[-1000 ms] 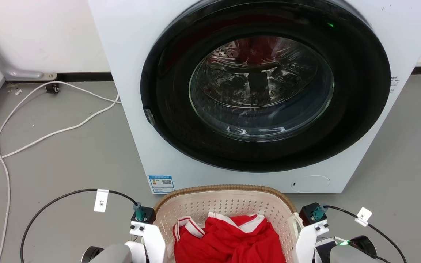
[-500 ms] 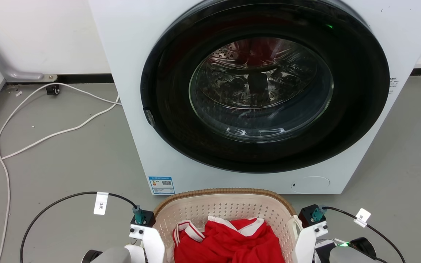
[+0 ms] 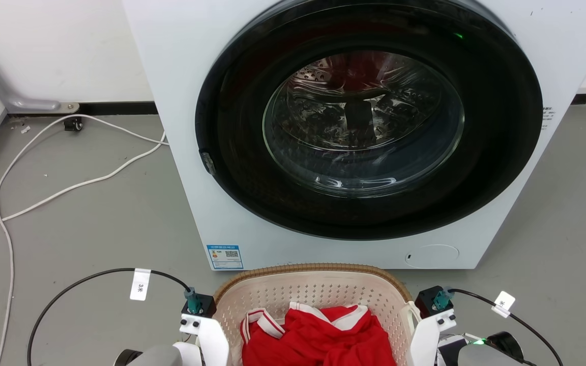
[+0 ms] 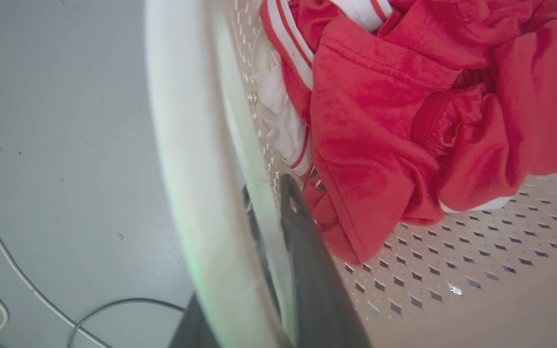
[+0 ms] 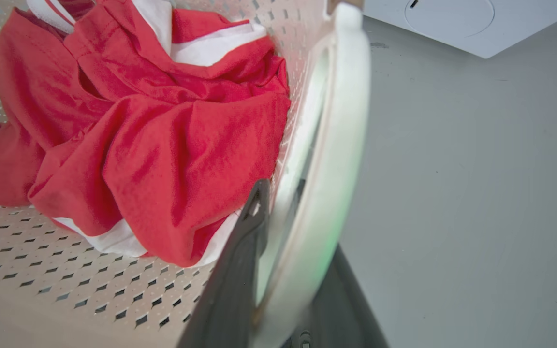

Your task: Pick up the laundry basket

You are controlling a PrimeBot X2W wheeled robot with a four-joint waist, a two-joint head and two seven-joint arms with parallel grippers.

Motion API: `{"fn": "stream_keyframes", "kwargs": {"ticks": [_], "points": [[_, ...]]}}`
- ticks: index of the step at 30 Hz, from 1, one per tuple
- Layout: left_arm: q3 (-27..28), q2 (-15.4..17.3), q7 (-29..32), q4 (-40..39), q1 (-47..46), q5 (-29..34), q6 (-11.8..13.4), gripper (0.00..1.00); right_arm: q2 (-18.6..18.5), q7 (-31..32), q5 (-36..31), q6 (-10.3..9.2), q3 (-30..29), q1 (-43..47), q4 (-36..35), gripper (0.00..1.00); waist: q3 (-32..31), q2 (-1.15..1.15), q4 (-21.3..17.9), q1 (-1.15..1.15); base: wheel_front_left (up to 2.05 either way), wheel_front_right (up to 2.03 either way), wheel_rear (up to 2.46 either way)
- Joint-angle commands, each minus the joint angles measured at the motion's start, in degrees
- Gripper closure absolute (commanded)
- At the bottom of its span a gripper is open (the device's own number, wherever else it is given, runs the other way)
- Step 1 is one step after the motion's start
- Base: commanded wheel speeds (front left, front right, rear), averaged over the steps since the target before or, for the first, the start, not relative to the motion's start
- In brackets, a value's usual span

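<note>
One laundry basket (image 3: 313,292); crumpled red-and-white garment (image 3: 318,338) inside; base partly bare

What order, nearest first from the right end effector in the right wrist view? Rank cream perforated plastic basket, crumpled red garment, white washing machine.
1. Cream perforated plastic basket: handle clamped by right end effector.
2. Crumpled red garment: inside basket, leftward.
3. White washing machine: top right, beyond basket.

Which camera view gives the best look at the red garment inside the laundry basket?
The right wrist view: the red garment lies nearly whole on the floor of the laundry basket. The left wrist view shows much of it, cut at the right edge. The head view shows its far part, cut by the bottom edge.
</note>
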Motion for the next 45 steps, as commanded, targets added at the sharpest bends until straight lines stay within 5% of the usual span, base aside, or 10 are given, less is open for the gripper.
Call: {"fn": "stream_keyframes", "kwargs": {"ticks": [1, 45], "points": [[-0.6, 0.1, -0.1, -0.1, -0.7, -0.1, -0.7, 1.00, -0.5, -0.6, 0.2, -0.01, 0.3, -1.0, -0.1, 1.00, 0.0, 0.00, 0.0, 0.00, 0.00, 0.00, 0.00], [-7.4, -0.1, -3.7, 1.5, -2.0, -6.0, -0.7, 1.00, -0.7, -1.6, 4.2, -0.01, 5.2, -0.9, 0.5, 1.00, -0.1, 0.00, -0.1, 0.00, 0.00, 0.00, 0.00]]}}
